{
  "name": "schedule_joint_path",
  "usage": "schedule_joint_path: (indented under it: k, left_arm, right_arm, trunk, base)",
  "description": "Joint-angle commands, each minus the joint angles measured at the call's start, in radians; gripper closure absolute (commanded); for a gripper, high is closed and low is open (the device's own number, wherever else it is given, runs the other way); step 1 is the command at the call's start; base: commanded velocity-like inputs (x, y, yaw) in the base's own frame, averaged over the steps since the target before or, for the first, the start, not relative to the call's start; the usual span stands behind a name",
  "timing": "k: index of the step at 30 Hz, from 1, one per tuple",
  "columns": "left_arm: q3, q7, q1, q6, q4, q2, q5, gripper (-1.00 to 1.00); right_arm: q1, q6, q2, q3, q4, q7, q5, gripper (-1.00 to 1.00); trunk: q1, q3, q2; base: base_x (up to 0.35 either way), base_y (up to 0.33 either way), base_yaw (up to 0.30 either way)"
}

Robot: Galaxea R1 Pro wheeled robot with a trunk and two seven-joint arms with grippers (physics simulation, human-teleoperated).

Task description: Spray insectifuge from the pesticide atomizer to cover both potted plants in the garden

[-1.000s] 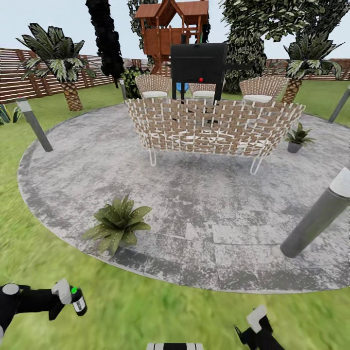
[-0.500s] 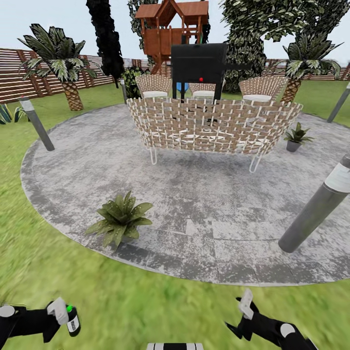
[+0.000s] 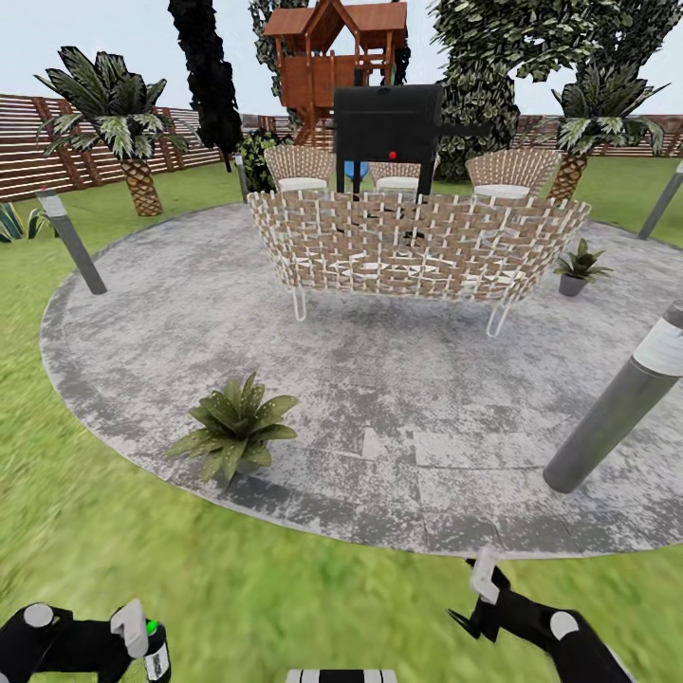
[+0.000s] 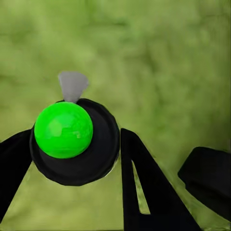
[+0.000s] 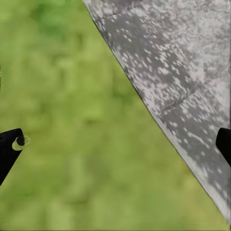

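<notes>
Change: since half a second ago my left gripper (image 3: pixel 142 637) has slid right along the bottom edge; the patio view holds steady.
Meaning: I judge I'm lining up on the near potted plant (image 3: pixel 234 427), lower left of the patio (image 3: pixel 408 398).
Atomizer: the pesticide atomizer (image 3: pixel 155 653) is clamped in my left gripper, bottom left, its top showing green.
Far plant: second potted plant (image 3: pixel 580 267) at right, beyond the wicker sofa (image 3: pixel 415 249).
Right gripper (image 3: pixel 471 607): fingers apart, empty, low over the lawn (image 3: pixel 313 588).

Bright flat daylight; no cast shadows, no glare; lawn (image 3: pixel 313 588) texture smeared; wrist views soft.
</notes>
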Motion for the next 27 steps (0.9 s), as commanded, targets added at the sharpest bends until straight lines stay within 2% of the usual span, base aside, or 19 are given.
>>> schedule_joint_path:
  k: [1,3,6,8,11,12,15,16,18,21,22,27]
  left_arm:
    - [-0.027,-0.005,-0.025,0.001,0.000,-0.001,-0.013,1.00]
    - [-0.058,-0.006,-0.072,0.033,0.001,-0.002,-0.017,1.00]
    - [-0.076,-0.008,-0.127,0.085,0.000,-0.014,-0.019,1.00]
    - [-0.105,-0.021,-0.186,0.102,0.000,-0.037,-0.021,1.00]
    - [-0.153,-0.040,-0.255,0.154,0.000,-0.095,-0.023,1.00]
    - [-0.165,-0.042,-0.269,0.170,0.000,-0.107,-0.023,1.00]
    - [-0.235,-0.044,-0.326,0.209,0.001,-0.152,-0.022,1.00]
    - [-0.255,-0.044,-0.343,0.228,0.001,-0.182,-0.023,1.00]
    - [-0.268,-0.049,-0.364,0.251,0.001,-0.208,-0.023,1.00]
    - [-0.303,-0.091,-0.399,0.265,0.001,-0.220,-0.024,1.00]
    - [-0.311,-0.099,-0.404,0.266,0.001,-0.222,-0.024,1.00]
    - [-0.316,-0.100,-0.409,0.269,0.004,-0.224,-0.026,1.00]
  right_arm:
    - [-0.001,-0.004,0.002,0.044,-0.017,0.004,0.006,-1.00]
    - [-0.004,0.012,0.003,0.103,-0.032,0.005,0.004,-1.00]
    - [-0.027,0.055,0.007,0.135,-0.052,0.007,0.003,-1.00]
    - [-0.062,0.093,0.028,0.183,-0.091,0.028,0.003,-1.00]
    - [-0.119,0.175,0.073,0.256,-0.159,0.093,0.002,-1.00]
    - [-0.136,0.190,0.086,0.265,-0.169,0.108,0.002,-1.00]
    - [-0.228,0.219,0.147,0.281,-0.176,0.166,0.000,-1.00]
    - [-0.262,0.224,0.178,0.283,-0.175,0.180,0.000,-1.00]
    - [-0.296,0.256,0.209,0.284,-0.175,0.200,0.000,-1.00]
    - [-0.346,0.332,0.216,0.285,-0.182,0.270,0.000,-1.00]
    - [-0.357,0.343,0.216,0.285,-0.183,0.285,0.000,1.00]
    - [-0.373,0.355,0.216,0.284,-0.180,0.305,-0.012,1.00]
  trunk:
    - [0.000,-0.001,0.000]
    - [0.000,-0.001,0.000]
    - [0.000,-0.001,0.000]
    - [0.000,-0.001,0.000]
    - [0.000,-0.001,0.000]
    - [0.000,-0.001,0.000]
    - [0.000,-0.001,0.000]
    - [0.000,-0.001,0.000]
    - [0.000,-0.001,0.000]
    - [0.000,-0.001,0.000]
    - [0.000,-0.001,0.000]
    - [0.000,-0.001,0.000]
  base:
    - [0.000,0.000,0.000]
    - [0.000,0.000,0.000]
    - [0.000,0.000,0.000]
    - [0.000,0.000,0.000]
    - [0.000,0.000,0.000]
    - [0.000,0.000,0.000]
    - [0.000,0.000,0.000]
    - [0.000,0.000,0.000]
    - [0.000,0.000,0.000]
    - [0.000,0.000,0.000]
    - [0.000,0.000,0.000]
    - [0.000,0.000,0.000]
